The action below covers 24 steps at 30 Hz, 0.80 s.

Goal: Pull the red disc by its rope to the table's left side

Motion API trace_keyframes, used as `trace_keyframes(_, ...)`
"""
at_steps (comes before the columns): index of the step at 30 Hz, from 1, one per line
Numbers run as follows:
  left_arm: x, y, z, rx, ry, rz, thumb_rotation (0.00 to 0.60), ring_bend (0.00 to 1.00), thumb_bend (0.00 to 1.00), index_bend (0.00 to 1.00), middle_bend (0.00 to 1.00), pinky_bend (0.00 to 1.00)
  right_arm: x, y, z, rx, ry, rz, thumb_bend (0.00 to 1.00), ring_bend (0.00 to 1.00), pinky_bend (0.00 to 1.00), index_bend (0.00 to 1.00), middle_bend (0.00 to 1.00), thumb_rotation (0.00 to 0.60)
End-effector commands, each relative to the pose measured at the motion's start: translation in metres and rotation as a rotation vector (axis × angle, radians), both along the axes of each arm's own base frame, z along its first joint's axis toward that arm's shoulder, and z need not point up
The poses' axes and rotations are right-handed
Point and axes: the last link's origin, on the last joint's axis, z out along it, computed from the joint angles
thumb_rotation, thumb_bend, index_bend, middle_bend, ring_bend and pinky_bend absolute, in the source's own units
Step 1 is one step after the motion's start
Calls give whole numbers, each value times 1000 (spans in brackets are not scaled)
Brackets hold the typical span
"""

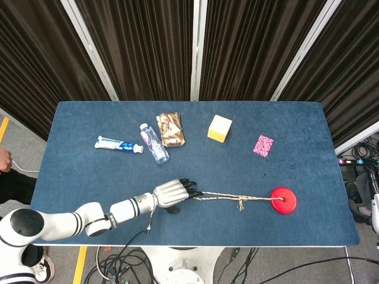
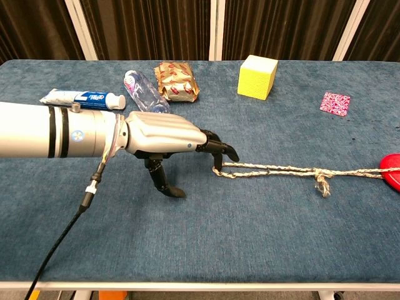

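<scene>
The red disc lies flat near the table's front right and is cut off by the chest view's right edge. Its doubled rope runs straight and taut leftward, with a knot partway along. My left hand is palm down at the rope's left end, its dark fingertips curled into the end loop and holding it. The thumb points down to the cloth. My right hand shows only partly, at the head view's right edge.
Along the back of the blue table lie a toothpaste tube, a clear bottle, a brown snack packet, a yellow cube and a pink patterned square. A cable hangs from my left wrist.
</scene>
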Motion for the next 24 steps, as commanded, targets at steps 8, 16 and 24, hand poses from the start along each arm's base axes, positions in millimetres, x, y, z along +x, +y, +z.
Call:
trace_keyframes(8,1,-3,6,-3,-3,13,600,337,311,147,742,247,-2,-3,-2,-6,-9,3,252,0,0,0,0,600)
trace_keyframes(16,4,-4,8,1,-13,4,600,425,326,184,818,298,-5,-2,0,-18,-14,1,264,0,0,0,0,600)
trace_keyframes(24,3,-1,17,45,-53,40,600,580,408,561,918,526,-5,-3,-1,-18,-17,6,267,0,0,0,0,600)
